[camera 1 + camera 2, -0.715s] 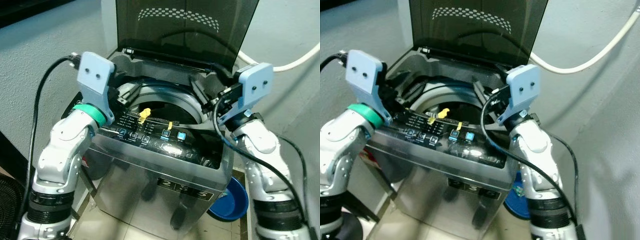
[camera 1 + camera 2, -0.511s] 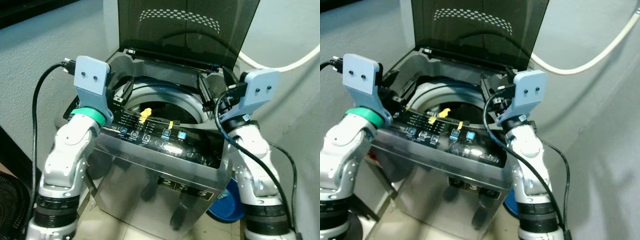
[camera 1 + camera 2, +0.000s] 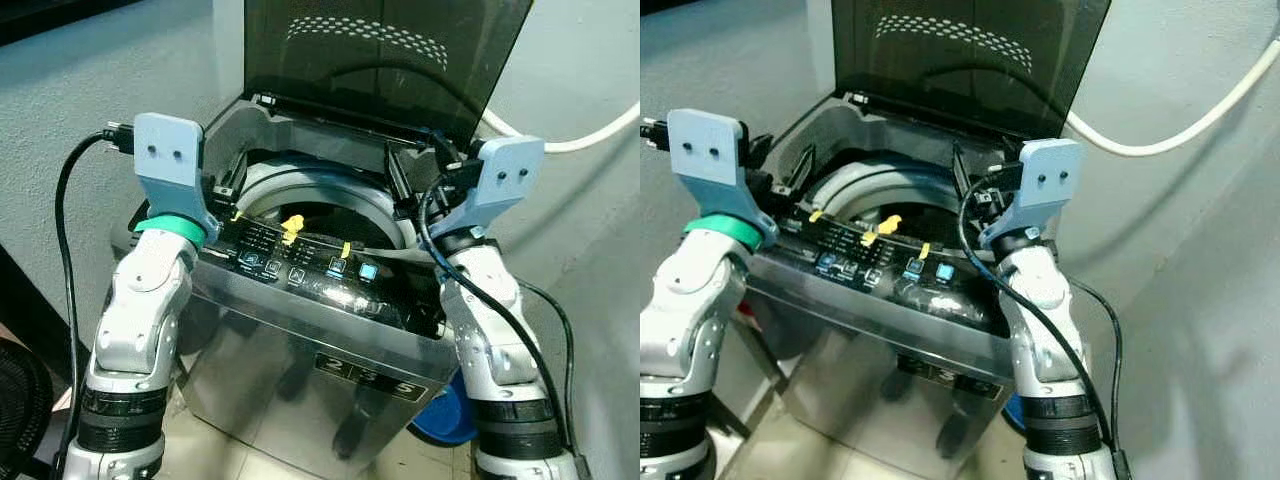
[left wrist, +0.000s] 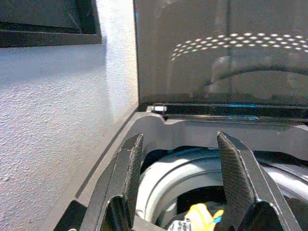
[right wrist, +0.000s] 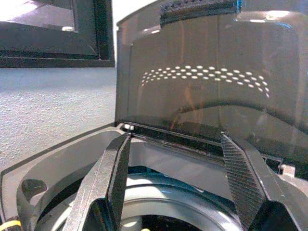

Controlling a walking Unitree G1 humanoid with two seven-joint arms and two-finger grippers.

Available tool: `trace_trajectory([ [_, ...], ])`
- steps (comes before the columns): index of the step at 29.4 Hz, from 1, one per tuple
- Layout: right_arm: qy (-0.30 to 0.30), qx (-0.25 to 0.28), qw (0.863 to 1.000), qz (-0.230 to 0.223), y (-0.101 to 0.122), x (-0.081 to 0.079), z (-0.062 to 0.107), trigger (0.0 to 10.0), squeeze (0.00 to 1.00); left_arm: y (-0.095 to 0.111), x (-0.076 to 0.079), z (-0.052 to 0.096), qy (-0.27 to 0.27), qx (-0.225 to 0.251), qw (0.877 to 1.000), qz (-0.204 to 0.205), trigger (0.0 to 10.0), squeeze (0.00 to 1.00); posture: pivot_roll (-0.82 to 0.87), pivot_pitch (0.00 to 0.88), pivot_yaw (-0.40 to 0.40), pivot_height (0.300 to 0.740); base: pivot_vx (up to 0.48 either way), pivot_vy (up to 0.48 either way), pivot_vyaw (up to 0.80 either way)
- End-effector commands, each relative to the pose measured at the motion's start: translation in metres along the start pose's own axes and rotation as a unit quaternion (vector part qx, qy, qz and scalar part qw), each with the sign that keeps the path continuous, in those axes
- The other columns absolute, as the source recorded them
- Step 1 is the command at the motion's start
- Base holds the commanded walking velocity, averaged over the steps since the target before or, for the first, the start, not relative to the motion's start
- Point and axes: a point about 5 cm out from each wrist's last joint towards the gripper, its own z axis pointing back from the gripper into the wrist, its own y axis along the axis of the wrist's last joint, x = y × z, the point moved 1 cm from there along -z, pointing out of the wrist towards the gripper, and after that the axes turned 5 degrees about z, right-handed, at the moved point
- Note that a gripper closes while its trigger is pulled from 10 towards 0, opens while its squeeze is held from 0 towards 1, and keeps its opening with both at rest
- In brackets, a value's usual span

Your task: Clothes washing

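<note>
Left hand, fingers spread and empty, is poised at the left rim of the washing machine; the round drum opening lies ahead and below it. The smoked translucent lid stands upright behind. Right hand, likewise spread and empty, sits at the right rim, about equally near. Drum contents are too dark to judge; a yellow tag shows at its front edge.

We see the grey top-loading washing machine at frame centre, its dark tinted lid raised upright, round drum opening exposed behind the black control panel.
</note>
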Motion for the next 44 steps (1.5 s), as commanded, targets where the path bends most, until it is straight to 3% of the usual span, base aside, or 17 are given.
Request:
trace_trajectory([
  [1,-0.009,-0.006,1.000,0.006,-0.003,0.002,0.002,10.0,0.00,-0.008,0.000,0.001,0.005,-0.012,1.000,0.005,10.0,0.00,0.16,0.037,-0.028,0.740,0.000,0.000,0.00],
  [10,-0.021,-0.004,1.000,0.008,-0.002,0.003,0.004,10.0,0.00,-0.010,0.005,-0.002,0.006,-0.007,1.000,0.009,10.0,0.00,0.12,0.035,-0.015,0.740,0.000,0.000,0.00],
  [40,-0.026,-0.022,0.998,0.044,-0.006,0.005,0.006,10.0,0.00,-0.012,0.014,-0.008,-0.007,-0.003,1.000,0.016,10.0,0.00,0.08,0.032,-0.003,0.740,-0.347,0.000,0.00],
  [44,-0.012,-0.031,0.998,0.057,-0.010,0.004,0.006,10.0,0.00,-0.013,0.013,-0.010,-0.004,-0.003,1.000,0.012,10.0,0.00,0.08,0.025,-0.003,0.740,0.000,0.000,0.80],
])
